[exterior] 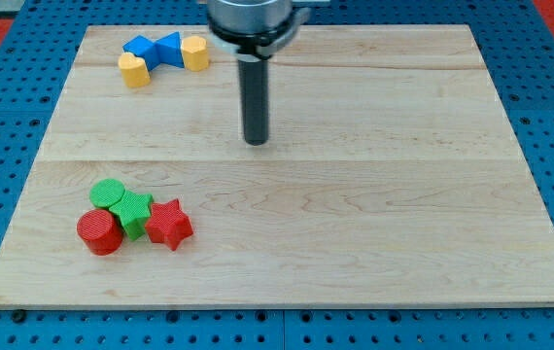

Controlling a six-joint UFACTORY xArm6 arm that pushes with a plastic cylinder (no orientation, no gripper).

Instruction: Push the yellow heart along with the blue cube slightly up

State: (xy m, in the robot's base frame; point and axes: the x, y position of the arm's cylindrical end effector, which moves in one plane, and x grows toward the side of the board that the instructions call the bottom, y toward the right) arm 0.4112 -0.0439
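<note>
A yellow heart (134, 70) lies near the board's top left, touching a blue cube (142, 50) just above it and to its right. A blue triangle (168, 49) and a second yellow block (194, 52) continue the row to the view's right. My tip (257, 142) is on the board well to the right of and below this cluster, touching no block.
A green cylinder (108, 193), a green star (133, 212), a red cylinder (99, 232) and a red star (168, 224) sit bunched at the lower left. The wooden board (374, 224) lies on a blue perforated surface.
</note>
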